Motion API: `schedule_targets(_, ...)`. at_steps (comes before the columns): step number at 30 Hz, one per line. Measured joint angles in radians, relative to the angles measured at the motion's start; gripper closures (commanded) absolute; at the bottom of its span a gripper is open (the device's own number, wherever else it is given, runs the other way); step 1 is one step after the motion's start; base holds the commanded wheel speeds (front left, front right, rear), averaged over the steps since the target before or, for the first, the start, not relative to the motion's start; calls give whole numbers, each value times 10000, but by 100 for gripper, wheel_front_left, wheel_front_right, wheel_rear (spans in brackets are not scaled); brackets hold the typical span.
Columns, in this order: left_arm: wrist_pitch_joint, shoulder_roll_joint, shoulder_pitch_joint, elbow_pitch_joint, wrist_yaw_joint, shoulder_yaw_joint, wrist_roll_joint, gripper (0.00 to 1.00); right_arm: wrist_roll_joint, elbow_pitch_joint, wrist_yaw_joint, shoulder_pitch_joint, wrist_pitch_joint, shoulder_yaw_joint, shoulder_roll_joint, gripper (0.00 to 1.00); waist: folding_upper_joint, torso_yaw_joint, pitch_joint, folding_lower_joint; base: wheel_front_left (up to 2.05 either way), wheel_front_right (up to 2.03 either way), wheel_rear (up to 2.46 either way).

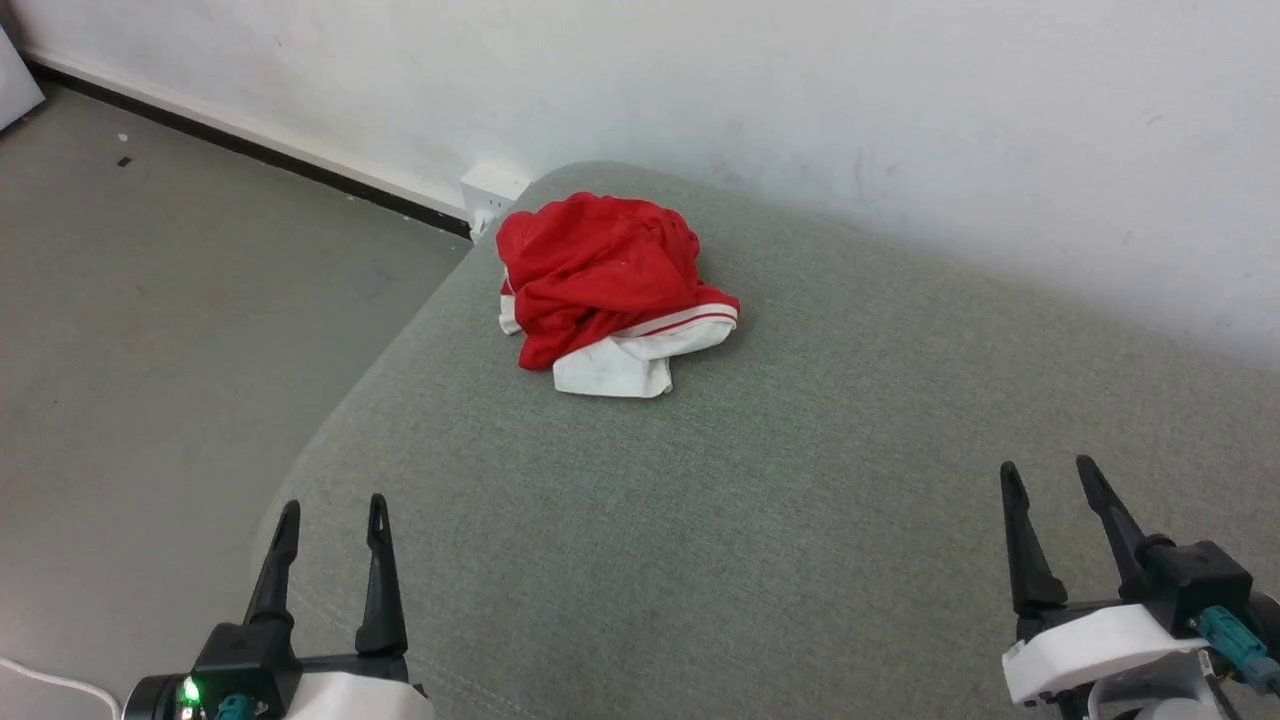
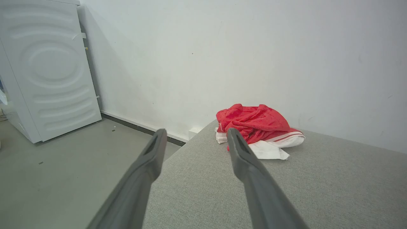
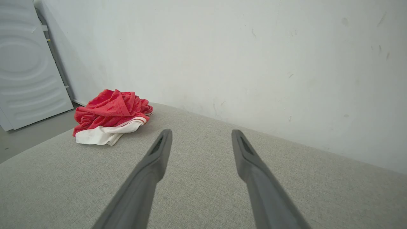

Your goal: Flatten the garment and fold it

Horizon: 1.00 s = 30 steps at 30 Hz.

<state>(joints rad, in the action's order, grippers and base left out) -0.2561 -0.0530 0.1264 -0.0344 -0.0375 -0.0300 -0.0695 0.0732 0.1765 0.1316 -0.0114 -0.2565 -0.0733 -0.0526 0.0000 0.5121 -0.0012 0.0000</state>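
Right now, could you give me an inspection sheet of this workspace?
Surface: grey fabric cushion, smooth.
Job's things: red and white shirt, crumpled in a heap near the cushion's far left corner.
Clutter: small specks on the floor.
Claws: left claw and right claw both open, holding nothing, short of the shirt.
Cables: white cable on the floor, beside the left claw.
Surroundings: white wall, grey floor, white appliance, wall socket.

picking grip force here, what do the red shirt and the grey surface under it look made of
The garment: likely thin knit sports fabric, matte; it slumps in soft crumpled folds. The surface: woven upholstery-like cloth, matte grey-green; fine weave shows, with a rounded, padded-looking edge.
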Motion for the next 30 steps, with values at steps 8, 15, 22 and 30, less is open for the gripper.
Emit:
schedule_targets(8, 0, 0, 0, -4, 2, 21, 10, 0, -2, 0, 0, 6, 0, -33, 0, 0, 0, -40, 15, 0, 0, 0, 0)
schedule_targets(15, -8, -25, -414, -529, 205, 81, -385, 0, -36, -27, 0, 7, -4, -100, 0, 0, 1, -126, 158, 0, 0, 0, 0)
schedule_targets(22, 1246, -694, -2885, -702, 1018, 86, -1137, 0, -201, -104, 0, 55, -6, -178, 2, 0, 0, -249, 482, 1, 0, 0, 0)
schedule_targets(30, 3643, -1933, -6754, 677, 1528, 585, -1981, 0, -685, -441, 0, 162, -6, -261, 4, 0, 0, -489, 1136, 2, 0, 0, 0)
